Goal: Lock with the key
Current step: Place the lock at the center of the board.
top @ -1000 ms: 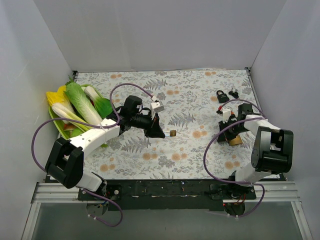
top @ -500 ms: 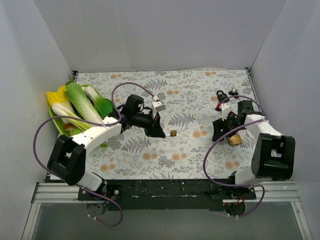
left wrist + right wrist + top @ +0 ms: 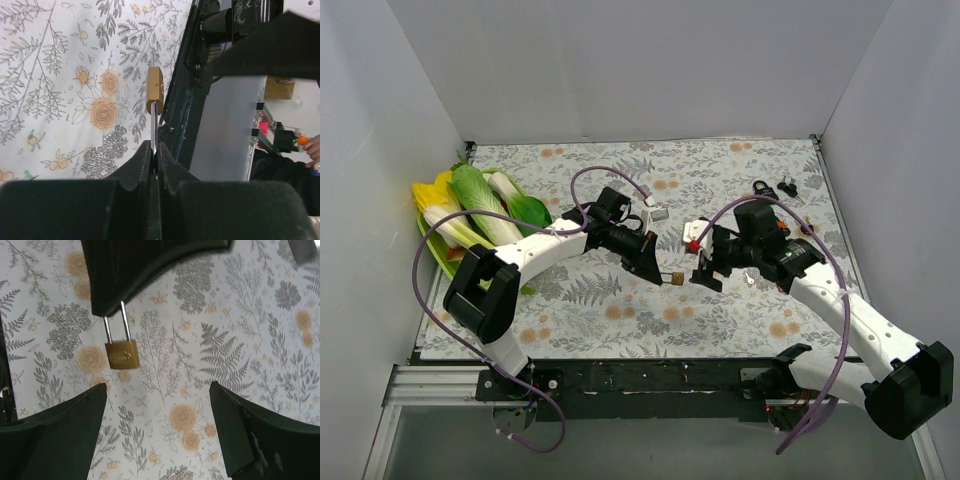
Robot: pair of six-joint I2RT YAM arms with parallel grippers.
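The right pincer has swung left and opened, empty, toward the small brass padlock the left pincer grips by its shackle; no key yet.

— What colour is the padlock hanging from the left gripper?
— Gold body, silver shackle. The fingers are black.
— The cloth beneath it?
— White, with grey ferns and orange flowers (rather pale). Purple cables behind each wrist.

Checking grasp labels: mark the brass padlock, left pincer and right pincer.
brass padlock (image 3: 121,355): right wrist view, brass body.
left pincer (image 3: 154,148): left wrist view, between fingertips.
right pincer (image 3: 157,390): right wrist view, between fingertips.
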